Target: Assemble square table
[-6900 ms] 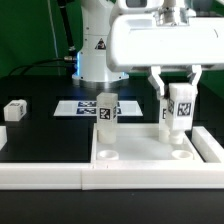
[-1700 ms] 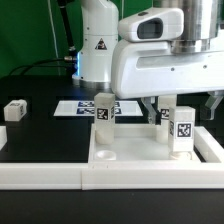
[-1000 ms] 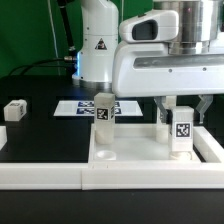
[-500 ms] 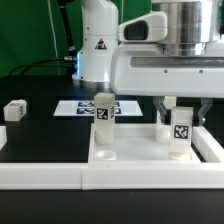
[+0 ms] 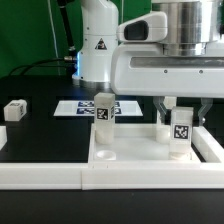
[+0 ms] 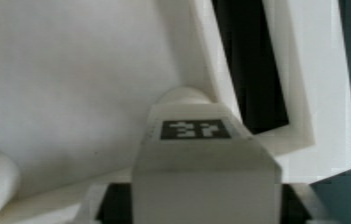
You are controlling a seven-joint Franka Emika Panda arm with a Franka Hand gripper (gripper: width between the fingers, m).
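Observation:
The square panel [image 5: 135, 148] lies flat at the front, and a round socket [image 5: 105, 156] shows near its left edge. One tagged white leg [image 5: 104, 112] stands upright at the panel's far left corner. My gripper [image 5: 183, 116] is shut on a second tagged leg [image 5: 180, 132], which stands upright at the panel's right side. In the wrist view this leg [image 6: 198, 165] fills the gap between my dark fingers [image 6: 119, 200], above the panel [image 6: 65, 80]. A third leg [image 5: 14, 110] lies loose on the black table at the exterior view's left.
A long low white rail [image 5: 40, 174] runs along the front edge and up beside the panel on the right. The marker board [image 5: 78, 107] lies behind the panel. The robot base [image 5: 95, 45] stands at the back.
Since 1.7 s ago my wrist has turned and the held leg has shifted slightly down on the panel. Nothing has moved in the last half second.

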